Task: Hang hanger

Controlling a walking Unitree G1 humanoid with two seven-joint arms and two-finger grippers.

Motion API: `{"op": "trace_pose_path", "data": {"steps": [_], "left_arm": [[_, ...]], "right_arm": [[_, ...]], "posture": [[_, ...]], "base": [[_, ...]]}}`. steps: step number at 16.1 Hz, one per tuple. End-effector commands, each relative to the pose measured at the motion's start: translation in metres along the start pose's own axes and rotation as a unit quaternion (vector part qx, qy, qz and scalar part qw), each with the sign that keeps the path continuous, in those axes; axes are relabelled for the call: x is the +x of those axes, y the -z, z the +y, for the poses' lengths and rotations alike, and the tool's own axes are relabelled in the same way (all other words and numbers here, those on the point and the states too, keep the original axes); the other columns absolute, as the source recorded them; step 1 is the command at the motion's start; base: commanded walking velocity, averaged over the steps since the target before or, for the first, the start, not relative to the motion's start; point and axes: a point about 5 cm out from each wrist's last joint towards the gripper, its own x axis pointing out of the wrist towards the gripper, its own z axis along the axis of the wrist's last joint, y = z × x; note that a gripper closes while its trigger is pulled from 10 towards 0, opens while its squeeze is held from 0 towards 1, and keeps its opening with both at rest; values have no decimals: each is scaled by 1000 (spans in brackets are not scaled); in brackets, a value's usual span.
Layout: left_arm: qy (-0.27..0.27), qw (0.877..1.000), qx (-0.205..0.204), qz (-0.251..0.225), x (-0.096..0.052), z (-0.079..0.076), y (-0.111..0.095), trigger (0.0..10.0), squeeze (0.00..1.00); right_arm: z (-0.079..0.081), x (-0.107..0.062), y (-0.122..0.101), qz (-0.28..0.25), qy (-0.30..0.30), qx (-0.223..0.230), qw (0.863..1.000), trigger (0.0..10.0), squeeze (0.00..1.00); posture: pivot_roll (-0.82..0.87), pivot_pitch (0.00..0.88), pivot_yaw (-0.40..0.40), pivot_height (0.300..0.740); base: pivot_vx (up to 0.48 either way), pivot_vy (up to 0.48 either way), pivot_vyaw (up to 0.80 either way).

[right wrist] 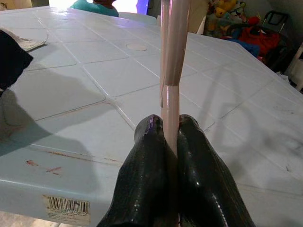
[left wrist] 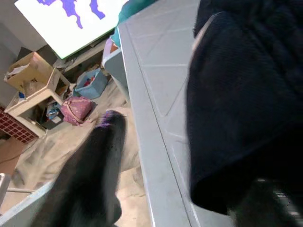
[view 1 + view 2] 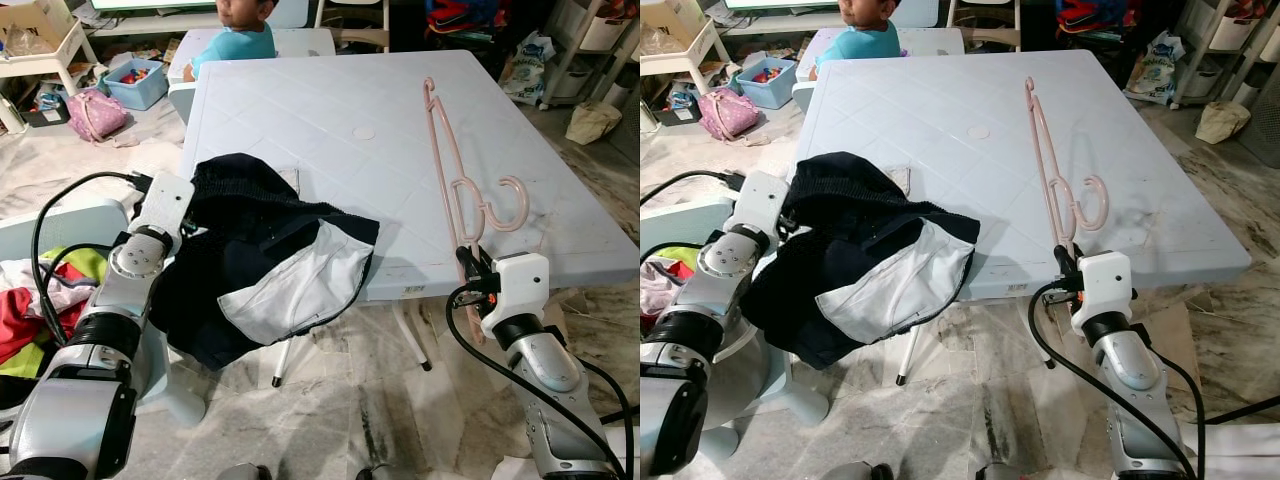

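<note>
The left gripper (image 3: 190,225) sits at the table's (image 3: 300,110) left edge, against a dark garment (image 3: 255,265) that drapes over the near corner; I cannot tell whether its fingers are open or closed. A person (image 3: 240,35) sits at the far side. The pink hanger (image 3: 455,170) is held up above the table's right part, hook curling right. The right gripper (image 1: 170,137) pinches the hanger's near end, its 2 fingers (image 1: 147,184) closed tight on it at the table's front edge.

A barcode sticker (image 1: 66,205) on the table's edge (image 1: 28,189); digits unreadable.
</note>
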Motion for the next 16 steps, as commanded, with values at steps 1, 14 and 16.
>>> {"op": "trace_pose_path", "data": {"steps": [1,14,16], "left_arm": [[-17,1000,-14,-12,0,6,-4,0,0],[-45,987,-127,-85,-15,-8,-18,0,0],[-58,984,-111,-129,-23,-8,-34,0,0]], "right_arm": [[0,1,1,2,-3,-2,1000,0,0],[3,0,4,0,9,3,1000,0,0],[1,1,3,-2,13,3,1000,0,0]], "posture": [[-67,71,5,740],[-63,59,16,740],[-63,59,16,740]], "base": [[0,0,0],[0,0,0],[0,0,0]]}}
